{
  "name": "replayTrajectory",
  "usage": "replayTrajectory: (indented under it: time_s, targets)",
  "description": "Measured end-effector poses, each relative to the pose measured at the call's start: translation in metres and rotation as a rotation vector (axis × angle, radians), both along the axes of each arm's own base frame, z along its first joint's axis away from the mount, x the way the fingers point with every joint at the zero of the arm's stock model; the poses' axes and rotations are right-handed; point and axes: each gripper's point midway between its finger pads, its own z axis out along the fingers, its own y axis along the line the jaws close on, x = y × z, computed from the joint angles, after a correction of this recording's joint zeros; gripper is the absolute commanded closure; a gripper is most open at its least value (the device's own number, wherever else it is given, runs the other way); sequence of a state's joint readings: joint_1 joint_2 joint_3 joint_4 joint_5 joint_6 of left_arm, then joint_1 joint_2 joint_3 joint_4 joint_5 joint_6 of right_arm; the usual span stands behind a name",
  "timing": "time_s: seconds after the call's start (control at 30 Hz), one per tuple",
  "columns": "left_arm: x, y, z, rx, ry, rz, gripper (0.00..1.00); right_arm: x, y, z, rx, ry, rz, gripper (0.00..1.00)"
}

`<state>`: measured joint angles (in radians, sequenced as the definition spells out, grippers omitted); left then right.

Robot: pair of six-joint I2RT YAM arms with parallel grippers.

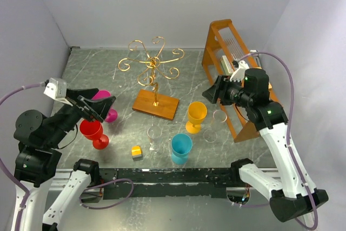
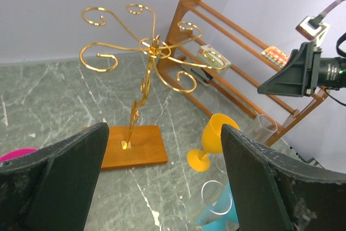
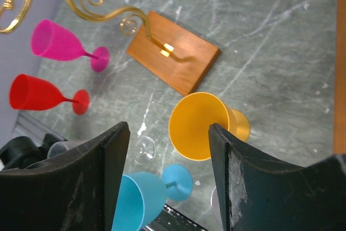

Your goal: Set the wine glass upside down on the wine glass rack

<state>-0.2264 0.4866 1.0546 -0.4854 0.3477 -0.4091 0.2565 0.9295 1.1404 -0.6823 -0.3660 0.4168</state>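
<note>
The wine glass rack (image 1: 153, 63) is a gold wire tree on a brown wooden base (image 1: 155, 104) at mid-table, with nothing hanging on its arms. Several wine glasses stand upright in front of it: yellow (image 1: 196, 116), blue (image 1: 180, 149), a clear one (image 1: 155, 136), a second clear one (image 1: 216, 123), red (image 1: 93, 132) and pink (image 1: 105, 106). My left gripper (image 1: 100, 106) hovers open over the red and pink glasses, holding nothing. My right gripper (image 1: 213, 93) is open above the yellow glass (image 3: 197, 125), which shows between its fingers. The left wrist view faces the rack (image 2: 146, 52).
A tall orange wooden slatted frame (image 1: 232, 52) stands at the right, close behind my right gripper. A small yellow block (image 1: 137, 151) lies near the front edge, left of the blue glass. White walls close off the back and both sides.
</note>
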Motion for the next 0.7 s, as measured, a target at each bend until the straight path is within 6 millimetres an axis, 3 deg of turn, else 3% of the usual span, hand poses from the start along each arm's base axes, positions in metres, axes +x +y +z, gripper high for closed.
replayTrajectory:
  time_s: [0.2,0.4,0.7]
  targets:
    - [0.006,-0.001,0.013,-0.016,-0.051,0.002,0.06,0.000,0.012,-0.021,-0.161,0.059,-0.020,0.43]
    - [0.012,-0.003,0.016,-0.026,-0.053,0.001,0.06,-0.005,0.040,-0.064,-0.348,0.137,0.002,0.46]
    - [0.011,-0.003,0.016,-0.026,-0.055,0.002,0.06,-0.004,0.058,-0.116,-0.546,0.214,-0.015,0.50]
